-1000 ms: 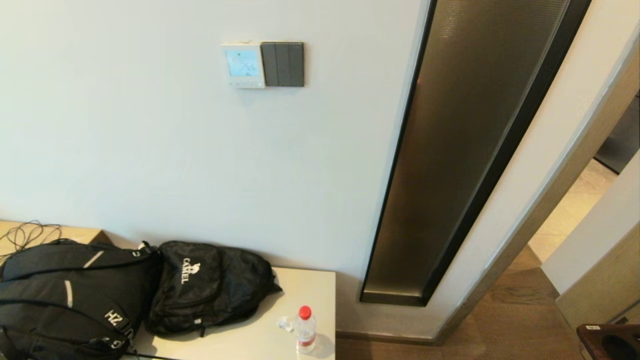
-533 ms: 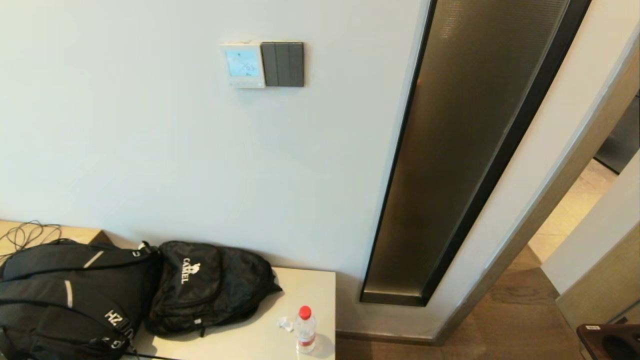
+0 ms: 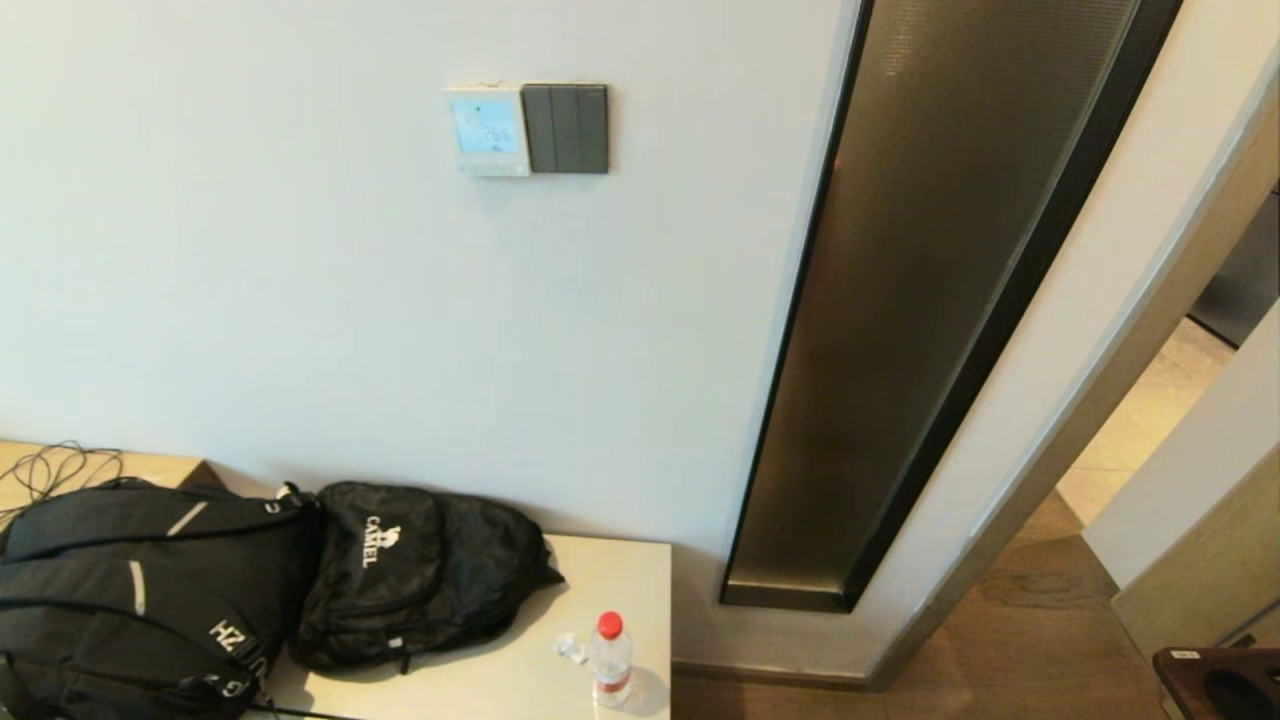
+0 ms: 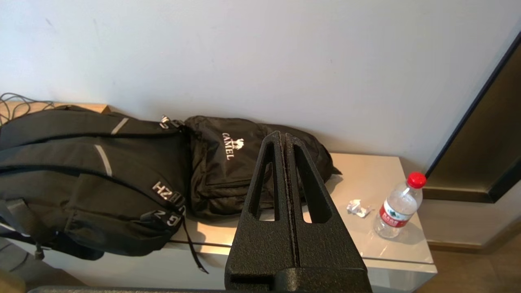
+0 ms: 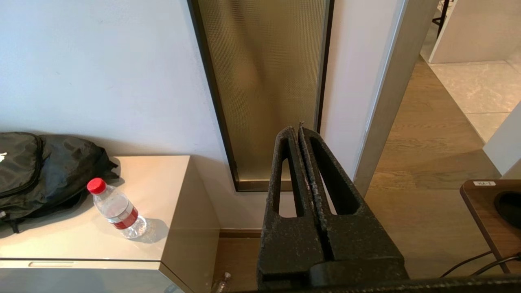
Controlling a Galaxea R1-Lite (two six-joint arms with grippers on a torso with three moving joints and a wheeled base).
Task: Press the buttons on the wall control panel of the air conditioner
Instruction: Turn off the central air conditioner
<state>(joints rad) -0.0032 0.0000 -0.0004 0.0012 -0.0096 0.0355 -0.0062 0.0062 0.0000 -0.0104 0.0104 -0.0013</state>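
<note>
The air conditioner's wall control panel is white with a lit blue screen and a row of small buttons along its lower edge. It hangs high on the white wall, next to a dark grey switch plate. Neither arm shows in the head view. My left gripper is shut and empty, low, in front of the cabinet with the bags. My right gripper is shut and empty, low, facing the glass panel. The control panel is out of view in both wrist views.
A beige cabinet below the panel carries two black backpacks, a water bottle with a red cap and a crumpled scrap. A tall bronze glass panel stands to the right, then a doorway and wood floor.
</note>
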